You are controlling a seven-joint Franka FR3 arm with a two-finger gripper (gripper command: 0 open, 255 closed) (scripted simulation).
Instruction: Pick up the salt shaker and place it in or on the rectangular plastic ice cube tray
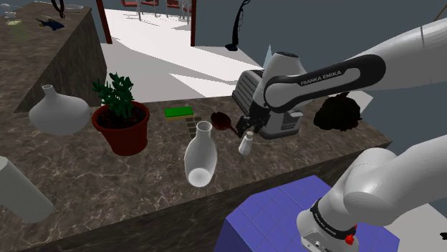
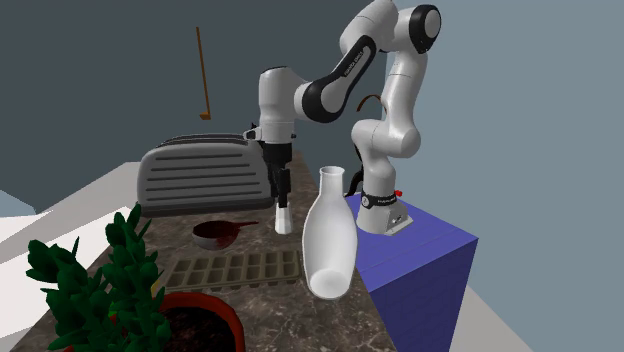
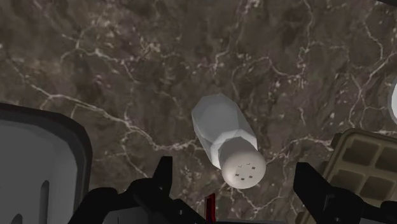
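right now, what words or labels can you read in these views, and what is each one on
"FRANKA EMIKA": on the dark band of the white robot arm, in the shoulder view.
Small print on the arm's grey base ring: too blurred to read.
No text on the white salt shaker.

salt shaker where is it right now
In the shoulder view the salt shaker stands on the marble counter just below the open gripper, in front of the toaster and right of the white vase.
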